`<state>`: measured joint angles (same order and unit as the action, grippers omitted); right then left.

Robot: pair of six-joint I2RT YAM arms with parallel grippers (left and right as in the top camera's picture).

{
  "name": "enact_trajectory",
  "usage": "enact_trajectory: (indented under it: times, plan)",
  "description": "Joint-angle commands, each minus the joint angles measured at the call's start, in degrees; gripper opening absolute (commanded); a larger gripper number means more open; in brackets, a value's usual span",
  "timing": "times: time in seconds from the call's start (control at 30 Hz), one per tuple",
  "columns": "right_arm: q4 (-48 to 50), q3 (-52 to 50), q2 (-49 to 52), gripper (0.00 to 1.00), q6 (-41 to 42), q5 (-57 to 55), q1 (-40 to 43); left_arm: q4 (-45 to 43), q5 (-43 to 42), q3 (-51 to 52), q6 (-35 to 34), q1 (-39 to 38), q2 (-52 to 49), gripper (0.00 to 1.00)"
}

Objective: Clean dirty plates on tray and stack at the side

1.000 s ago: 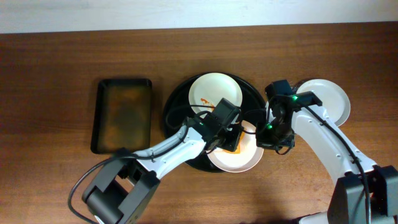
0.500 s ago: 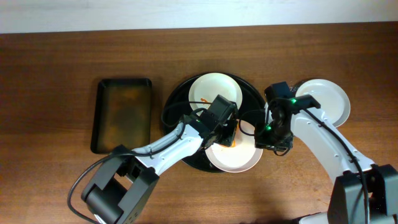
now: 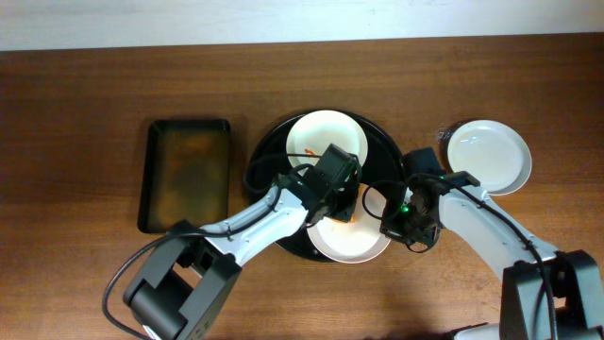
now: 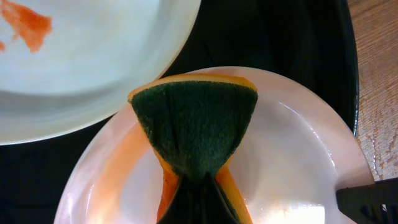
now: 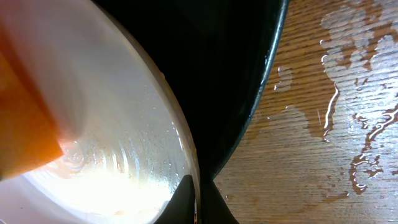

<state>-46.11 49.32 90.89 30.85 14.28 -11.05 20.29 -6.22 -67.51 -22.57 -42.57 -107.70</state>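
Note:
The round black tray (image 3: 264,156) holds two white plates. The far plate (image 3: 316,132) bears orange-red smears (image 4: 28,25). The near plate (image 3: 351,247) lies at the tray's front right. My left gripper (image 3: 342,210) is shut on an orange and green sponge (image 4: 194,127) and presses it on the near plate (image 4: 298,143). My right gripper (image 3: 394,227) is shut on that plate's right rim (image 5: 189,168). A third white plate (image 3: 488,156) lies on the bare wood at the right, outside the tray.
A smaller rectangular dark tray (image 3: 185,173) with a brownish floor stands to the left. Water puddles (image 5: 348,106) lie on the wood right of the black tray's rim (image 5: 261,93).
The sponge has slid a little toward the far left across the near plate. The right gripper and the plate's rim have shifted slightly left and nearer.

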Motion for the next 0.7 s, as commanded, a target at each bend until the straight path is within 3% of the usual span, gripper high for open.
enact_trajectory:
  times: [0.0, 0.17, 0.27, 0.37, 0.47, 0.67]
  plan:
    - [-1.42, -2.49, 1.42, 0.04, -0.11, -3.34, 0.22, 0.11, 1.79, -0.07, 0.33, 2.43, 1.03, 0.00]
    - [-1.44, -2.49, 1.42, 0.04, -0.13, -3.34, 0.20, 1.60, 4.04, -0.11, 0.33, 7.89, 6.56, 0.00]
    - [-1.42, -2.49, 1.42, 0.04, -0.13, -3.37, 0.22, 1.44, -3.21, -0.09, 0.28, 7.19, 10.56, 0.00]
    - [-1.40, -2.49, 1.42, 0.04, -0.13, -3.34, 0.22, 1.62, -4.09, 0.02, -0.31, 3.91, 9.14, 0.00]
    - [-1.44, -2.49, 1.42, 0.04, -0.15, -3.34, 0.20, 1.62, -3.89, 0.02, 4.04, 0.04, 3.52, 0.00]
    - [-1.42, -2.49, 1.42, 0.04, -0.35, -3.34, 0.20, 3.06, -9.35, 0.02, 4.00, -0.02, -1.64, 0.00]
